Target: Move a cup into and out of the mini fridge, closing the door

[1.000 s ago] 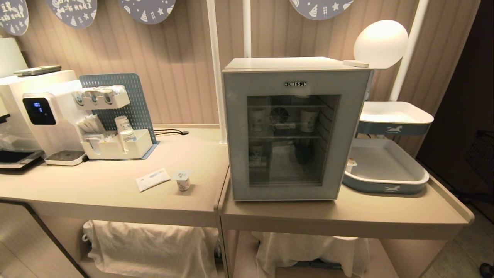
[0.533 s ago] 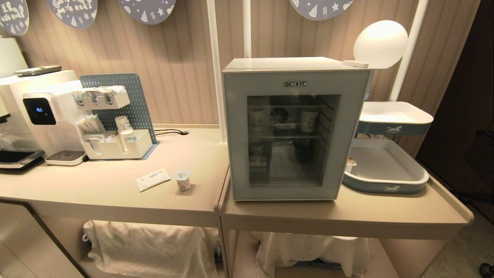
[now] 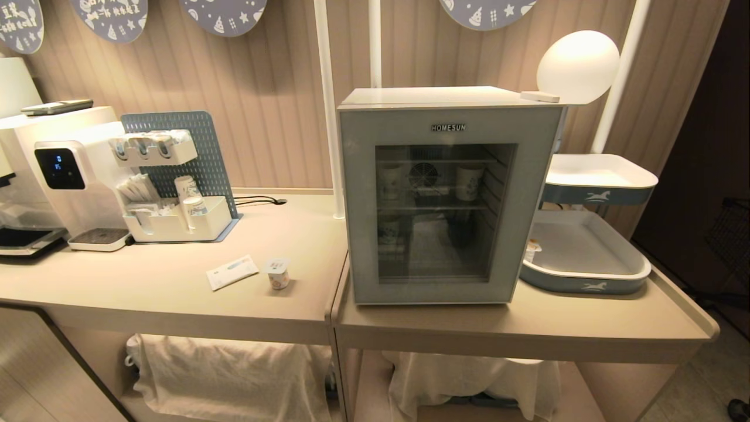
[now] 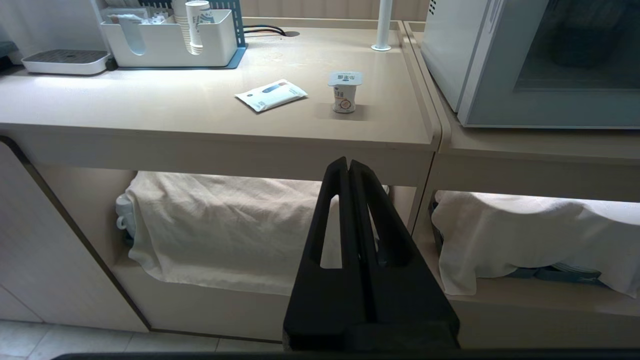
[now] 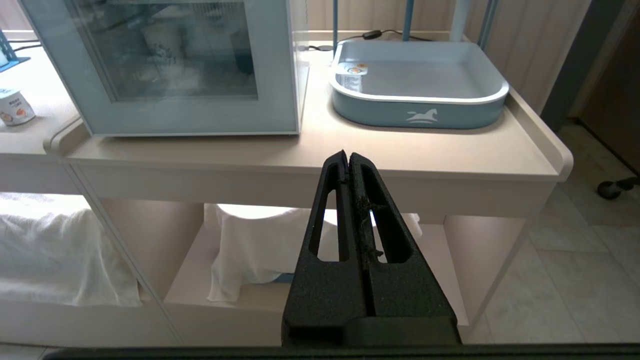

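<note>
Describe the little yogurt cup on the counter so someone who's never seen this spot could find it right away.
Start at the mini fridge with its glass door shut. On the counter just to its left stands the cup, beside a flat white packet. It is squat, with a flat square-ish lid and orange print, unlike the taller paper cups farther back.

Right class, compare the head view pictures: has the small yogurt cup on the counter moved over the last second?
No. The cup stands just right of the flat white packet and left of the mini fridge, same as before.
</note>
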Controlling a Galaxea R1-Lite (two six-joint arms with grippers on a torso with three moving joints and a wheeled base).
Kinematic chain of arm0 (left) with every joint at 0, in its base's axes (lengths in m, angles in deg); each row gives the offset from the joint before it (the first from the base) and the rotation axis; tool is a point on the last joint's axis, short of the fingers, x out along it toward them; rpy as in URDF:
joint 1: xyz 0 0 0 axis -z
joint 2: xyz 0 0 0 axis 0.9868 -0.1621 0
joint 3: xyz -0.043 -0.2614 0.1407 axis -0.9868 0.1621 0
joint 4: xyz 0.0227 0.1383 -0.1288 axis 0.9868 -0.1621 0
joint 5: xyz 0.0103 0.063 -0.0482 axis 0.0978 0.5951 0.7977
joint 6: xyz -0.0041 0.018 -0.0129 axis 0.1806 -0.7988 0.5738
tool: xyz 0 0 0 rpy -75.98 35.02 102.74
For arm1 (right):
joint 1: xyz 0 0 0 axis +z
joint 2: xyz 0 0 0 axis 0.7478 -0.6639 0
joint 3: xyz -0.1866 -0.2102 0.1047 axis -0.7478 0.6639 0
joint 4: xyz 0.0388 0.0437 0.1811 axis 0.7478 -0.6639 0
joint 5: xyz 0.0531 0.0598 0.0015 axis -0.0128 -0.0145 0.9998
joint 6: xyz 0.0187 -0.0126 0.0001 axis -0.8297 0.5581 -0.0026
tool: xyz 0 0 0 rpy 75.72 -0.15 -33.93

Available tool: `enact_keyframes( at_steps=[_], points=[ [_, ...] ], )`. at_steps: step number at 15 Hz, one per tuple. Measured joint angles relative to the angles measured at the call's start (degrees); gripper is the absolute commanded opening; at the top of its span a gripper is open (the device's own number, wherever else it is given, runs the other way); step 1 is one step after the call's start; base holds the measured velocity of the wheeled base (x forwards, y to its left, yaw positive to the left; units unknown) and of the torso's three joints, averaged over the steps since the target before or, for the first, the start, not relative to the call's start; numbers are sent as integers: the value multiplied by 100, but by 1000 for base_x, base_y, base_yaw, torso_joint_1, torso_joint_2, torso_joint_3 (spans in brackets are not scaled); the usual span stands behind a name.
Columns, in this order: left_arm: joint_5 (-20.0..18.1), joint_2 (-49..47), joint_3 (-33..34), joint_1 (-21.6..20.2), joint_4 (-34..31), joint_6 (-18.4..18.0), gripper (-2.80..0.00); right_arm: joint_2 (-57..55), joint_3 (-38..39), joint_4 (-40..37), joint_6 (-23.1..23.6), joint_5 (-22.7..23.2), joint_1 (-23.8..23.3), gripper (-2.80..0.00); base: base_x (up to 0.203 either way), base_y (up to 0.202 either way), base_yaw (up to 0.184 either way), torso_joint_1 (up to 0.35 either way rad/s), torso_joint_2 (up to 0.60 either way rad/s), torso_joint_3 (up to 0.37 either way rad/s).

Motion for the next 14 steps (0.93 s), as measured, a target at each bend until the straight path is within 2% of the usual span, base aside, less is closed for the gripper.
enact_keyframes(
  at_steps=[8,14],
  points=[
    [1,0,0,0,0,-4,-280,5,37,80,-33,-9,-6,-280,0,0,0,0,0,0],
    [-2,0,0,6,0,-37,-280,5,37,87,-258,-27,-6,-280,0,0,0,0,0,0]
  ],
)
